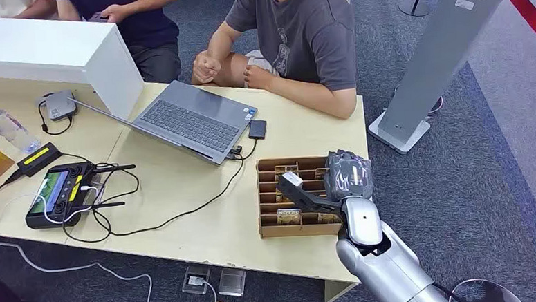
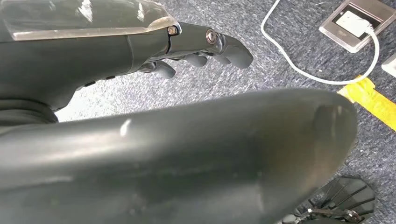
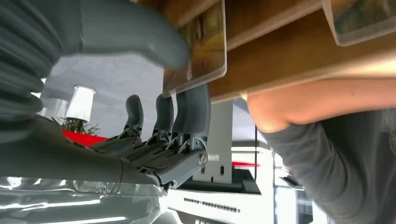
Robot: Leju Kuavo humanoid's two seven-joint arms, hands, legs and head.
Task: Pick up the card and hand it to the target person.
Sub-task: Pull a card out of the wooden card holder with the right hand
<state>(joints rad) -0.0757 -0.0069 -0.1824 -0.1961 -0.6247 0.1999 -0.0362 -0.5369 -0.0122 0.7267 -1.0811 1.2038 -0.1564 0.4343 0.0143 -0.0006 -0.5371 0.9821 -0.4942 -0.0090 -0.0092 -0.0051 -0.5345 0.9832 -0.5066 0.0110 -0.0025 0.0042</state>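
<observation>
My right hand (image 3: 154,116) pinches the card (image 3: 198,56) by its edge, thumb against fingers, at the cardboard rack (image 1: 303,222). The card seems light, stiff and slippery, so I grip its flat faces firmly.

Card (image 3: 201,51), thin, clear-edged plastic with yellowish-brown printed face, is standing upright in a slot of the brown cardboard divider box (image 1: 269,223) on the pale worktop (image 1: 184,197). Right robot hand (image 3: 154,84) is pinching it, thumb against face, fingers behind.
</observation>
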